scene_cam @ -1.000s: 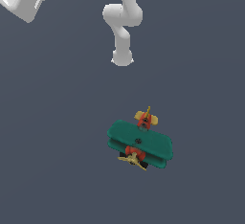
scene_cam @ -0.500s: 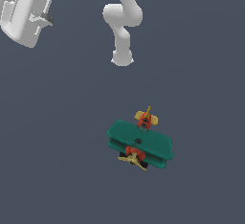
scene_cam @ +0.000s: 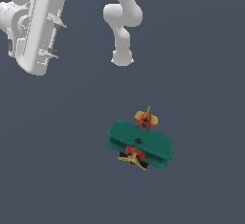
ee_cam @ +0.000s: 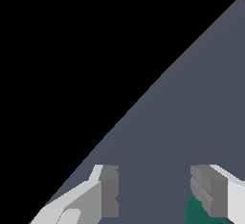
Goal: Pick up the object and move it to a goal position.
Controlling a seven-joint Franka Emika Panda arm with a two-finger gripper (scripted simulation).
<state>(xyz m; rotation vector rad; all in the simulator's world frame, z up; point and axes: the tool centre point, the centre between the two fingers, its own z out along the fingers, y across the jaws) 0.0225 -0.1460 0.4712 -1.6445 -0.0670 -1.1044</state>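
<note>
With jaws apart and empty, the gripper (scene_cam: 56,39) hangs well away from the biplane (scene_cam: 139,144). Centre above the red fuselage, align jaws across it, then descend.

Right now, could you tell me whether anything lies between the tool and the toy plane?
Nothing does. In the exterior view, only bare grey floor separates the open tool from the toy plane.

Claw (scene_cam: 56,40) lower, nearer centre than second ago — more in view.
</note>
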